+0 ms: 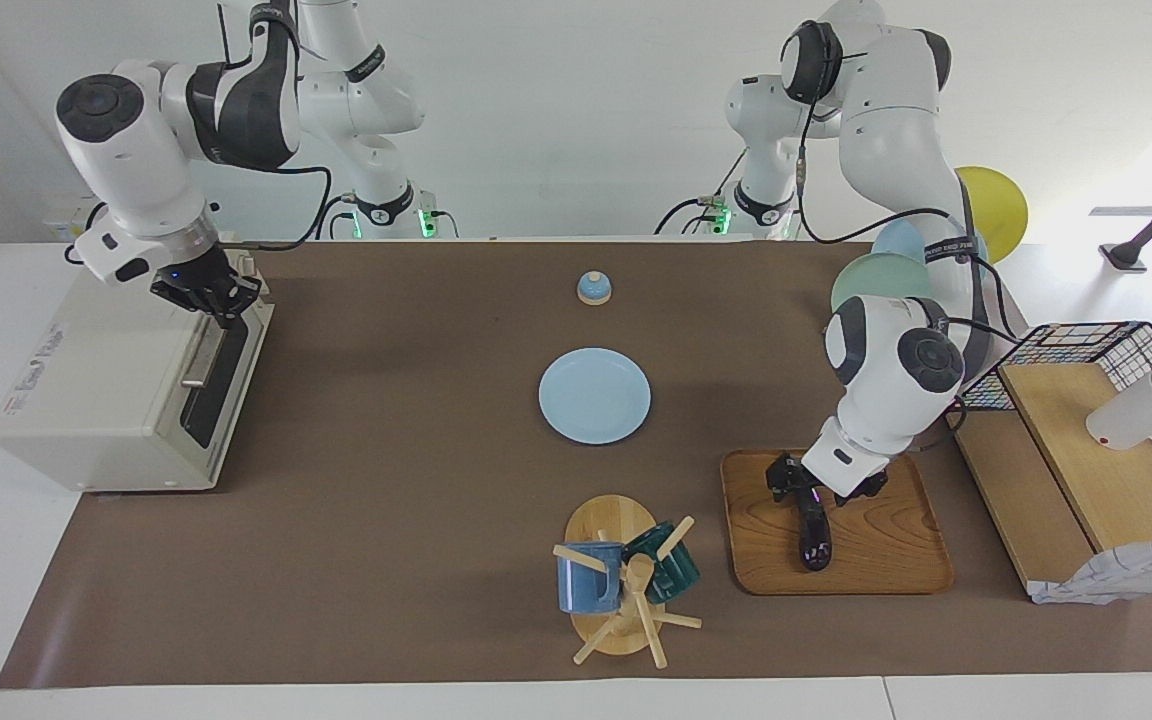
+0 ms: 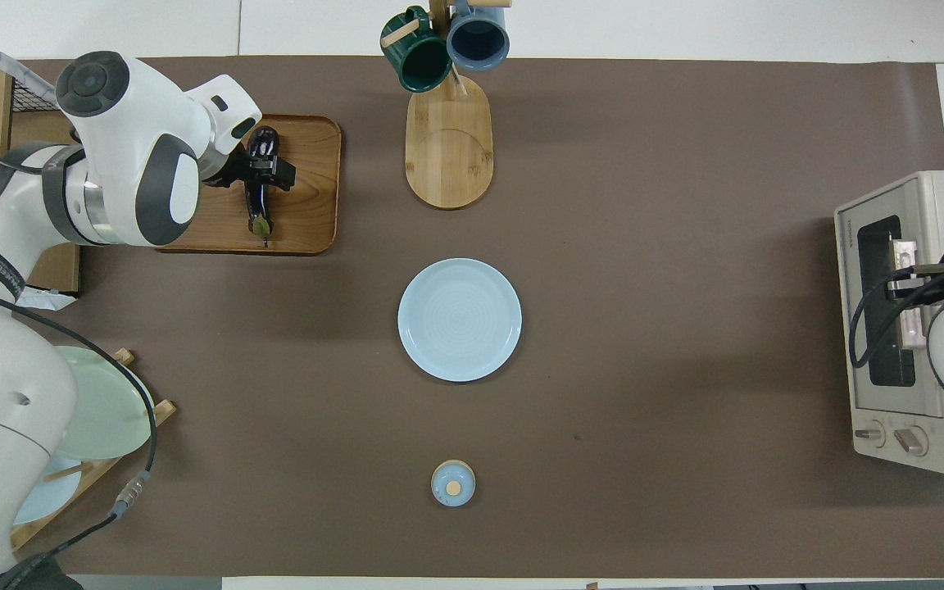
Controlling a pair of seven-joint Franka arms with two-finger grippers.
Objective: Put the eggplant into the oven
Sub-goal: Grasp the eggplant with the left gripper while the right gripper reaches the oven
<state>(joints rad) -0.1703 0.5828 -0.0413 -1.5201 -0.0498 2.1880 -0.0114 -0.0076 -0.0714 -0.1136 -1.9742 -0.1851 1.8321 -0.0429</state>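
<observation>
The dark purple eggplant lies on a wooden tray toward the left arm's end of the table. In the overhead view the eggplant lies lengthwise with its stem end toward the robots. My left gripper is low over its middle, straddling it. The cream-white oven stands at the right arm's end, its dark glass door up. My right gripper is at the middle of the door's metal handle. In the overhead view the right arm partly hides that gripper.
A light blue plate lies mid-table, with a small bell nearer the robots. A mug tree with two mugs stands beside the tray. A dish rack with plates and a wire basket stand at the left arm's end.
</observation>
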